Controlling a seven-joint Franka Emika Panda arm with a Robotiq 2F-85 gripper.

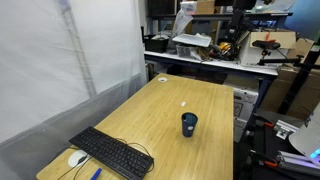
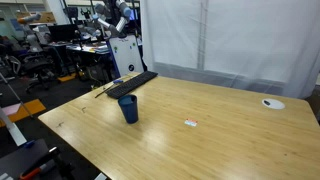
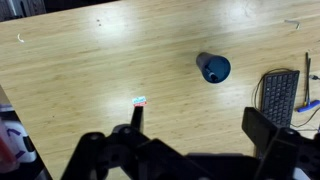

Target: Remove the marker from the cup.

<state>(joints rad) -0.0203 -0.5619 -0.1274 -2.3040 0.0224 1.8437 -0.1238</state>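
The dark navy cup stands upright near the middle of the wooden table. It also shows in an exterior view and from above in the wrist view. I can make out a marker in it in the wrist view. My gripper shows in the wrist view and in one exterior view. It is high above the table and its two dark fingers are spread wide apart with nothing between them. The cup lies beyond the fingers, nearer the right one.
A black keyboard and a white round cover lie at one end of the table. A small white-and-red item lies near the cup. A white round object sits at the far end. Cluttered benches stand beyond.
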